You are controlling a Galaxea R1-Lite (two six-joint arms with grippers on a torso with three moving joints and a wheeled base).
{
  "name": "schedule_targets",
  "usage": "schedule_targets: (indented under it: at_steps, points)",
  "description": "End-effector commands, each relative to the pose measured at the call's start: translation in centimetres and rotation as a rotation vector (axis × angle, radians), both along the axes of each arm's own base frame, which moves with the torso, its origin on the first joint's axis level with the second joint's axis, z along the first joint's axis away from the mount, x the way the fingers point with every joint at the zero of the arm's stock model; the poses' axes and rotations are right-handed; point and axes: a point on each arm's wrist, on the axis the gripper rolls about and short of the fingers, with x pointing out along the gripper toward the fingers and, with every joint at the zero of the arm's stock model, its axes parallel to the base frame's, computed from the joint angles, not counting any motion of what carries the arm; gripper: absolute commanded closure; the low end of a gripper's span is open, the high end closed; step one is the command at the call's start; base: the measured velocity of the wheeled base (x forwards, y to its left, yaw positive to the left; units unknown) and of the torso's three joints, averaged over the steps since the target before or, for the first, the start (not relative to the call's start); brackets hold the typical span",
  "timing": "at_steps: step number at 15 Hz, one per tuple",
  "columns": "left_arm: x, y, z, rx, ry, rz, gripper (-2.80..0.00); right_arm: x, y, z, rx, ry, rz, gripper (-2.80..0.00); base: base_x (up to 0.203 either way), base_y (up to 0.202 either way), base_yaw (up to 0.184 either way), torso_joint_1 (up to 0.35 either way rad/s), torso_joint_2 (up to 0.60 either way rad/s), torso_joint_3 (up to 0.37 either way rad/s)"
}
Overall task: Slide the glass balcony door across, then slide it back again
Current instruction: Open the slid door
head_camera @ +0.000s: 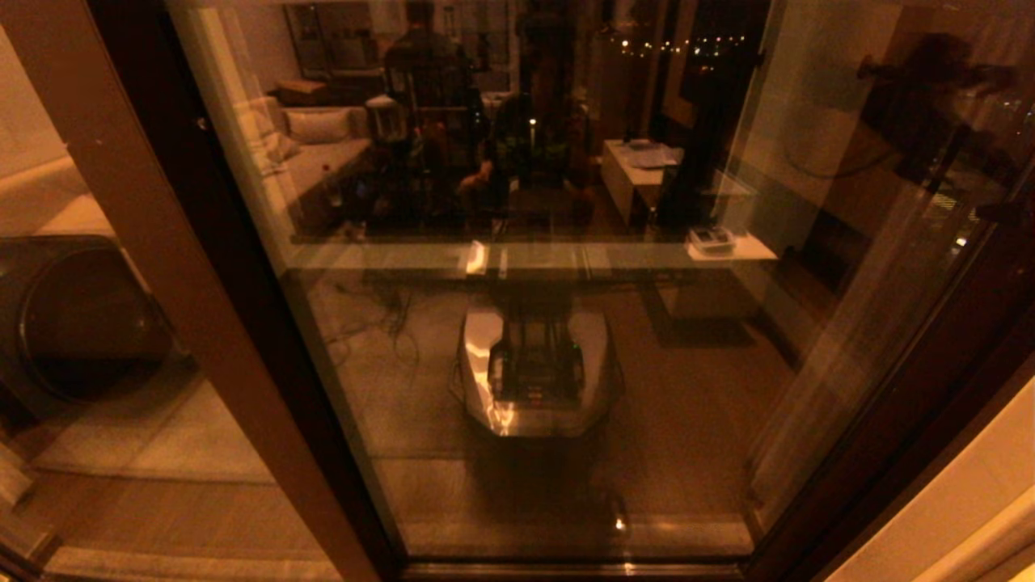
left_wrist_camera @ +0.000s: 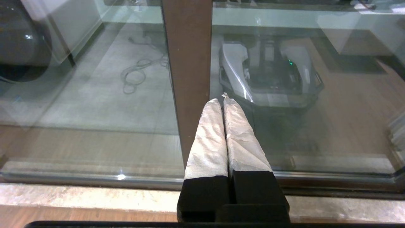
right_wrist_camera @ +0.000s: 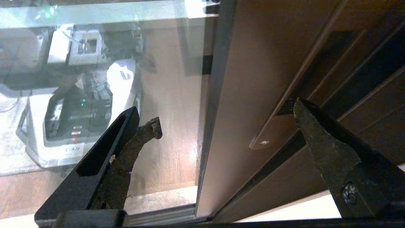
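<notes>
The glass balcony door [head_camera: 525, 323] is seen filling the head view between its brown uprights, its pane mirroring the robot's base; no label or writing on it can be read. The right pincer [right_wrist_camera: 224, 114] is held with its fingers wide apart astride the door's handle-side upright, near the recessed handle [right_wrist_camera: 278, 126], clamped on nothing. The left pincer [left_wrist_camera: 224, 98] is parked with its white-wrapped fingers pressed together before the other brown upright [left_wrist_camera: 190, 63], near the bottom sill.

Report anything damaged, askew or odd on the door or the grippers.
One thing stands out: the dark padding on the right gripper fingers looks worn and ragged, one strip peeling away at its tip. The glass balcony door frame and recessed handle look intact.
</notes>
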Motion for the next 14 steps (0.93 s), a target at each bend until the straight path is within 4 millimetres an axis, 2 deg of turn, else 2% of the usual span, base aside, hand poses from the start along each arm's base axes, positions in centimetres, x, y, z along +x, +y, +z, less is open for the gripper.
schedule_targets:
  at_steps: [1,7,14]
  points:
    - [0.0,0.0,0.0,0.0,0.0,0.0,0.0,0.2,0.0,-0.1,0.006,0.0,0.005,-2.8,0.0,0.0,0.0,0.0,0.0,0.0]
    - [0.0,0.0,0.0,0.0,0.0,0.0,0.0,1.3,-0.8,-0.4,0.016,0.004,0.001,-2.8,0.0,0.0,0.0,0.0,0.0,0.0]
    - [0.0,0.0,0.0,0.0,0.0,0.0,0.0,1.7,-0.6,-0.6,0.05,0.002,0.023,-2.8,0.0,0.0,0.0,0.0,0.0,0.0]
